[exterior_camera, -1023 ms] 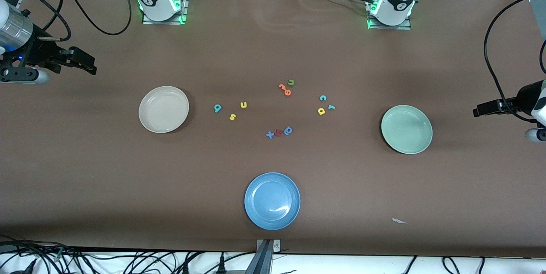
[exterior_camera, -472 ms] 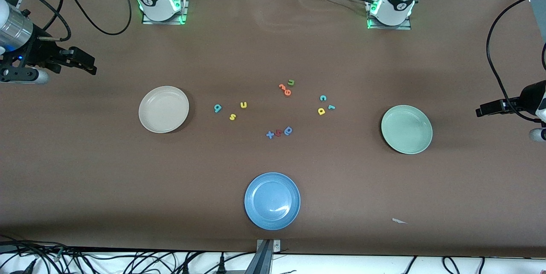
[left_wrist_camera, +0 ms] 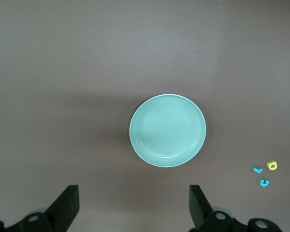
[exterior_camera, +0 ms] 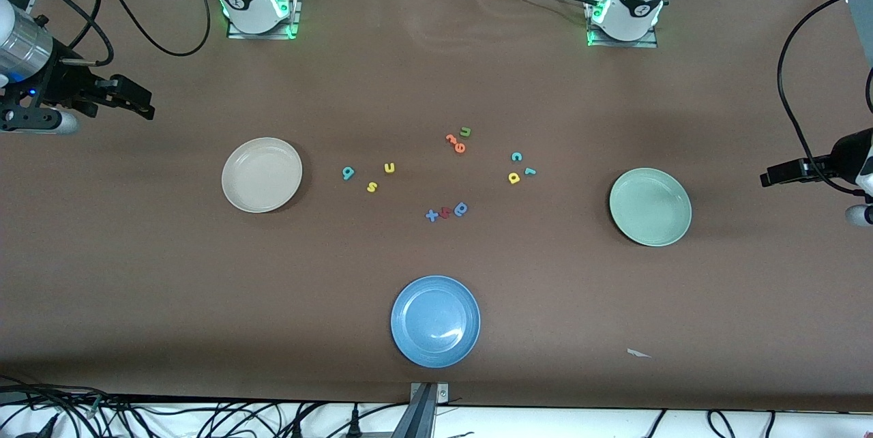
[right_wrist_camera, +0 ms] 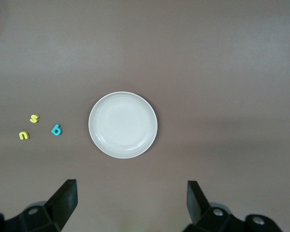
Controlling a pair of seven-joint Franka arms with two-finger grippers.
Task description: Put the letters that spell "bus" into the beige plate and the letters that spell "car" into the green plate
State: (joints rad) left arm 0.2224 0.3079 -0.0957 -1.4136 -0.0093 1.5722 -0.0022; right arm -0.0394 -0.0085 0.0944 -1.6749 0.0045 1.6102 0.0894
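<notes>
Both arms wait high at the counter's ends. The left hand (left_wrist_camera: 130, 212) hangs with fingers spread wide, holding nothing, above the green plate (exterior_camera: 650, 207), which is empty. The right hand (right_wrist_camera: 130, 210) is likewise spread and empty above the bare beige plate (exterior_camera: 262, 174). Between the plates, on the counter (exterior_camera: 436, 69), lie the letters: teal b (exterior_camera: 348, 173), yellow u (exterior_camera: 389, 167) and yellow s (exterior_camera: 372, 186) near the beige plate; teal c (exterior_camera: 516, 157), teal r (exterior_camera: 530, 171) and yellow a (exterior_camera: 514, 179) nearer the green plate. A blue plate (exterior_camera: 435, 321) sits closest to the front camera
</notes>
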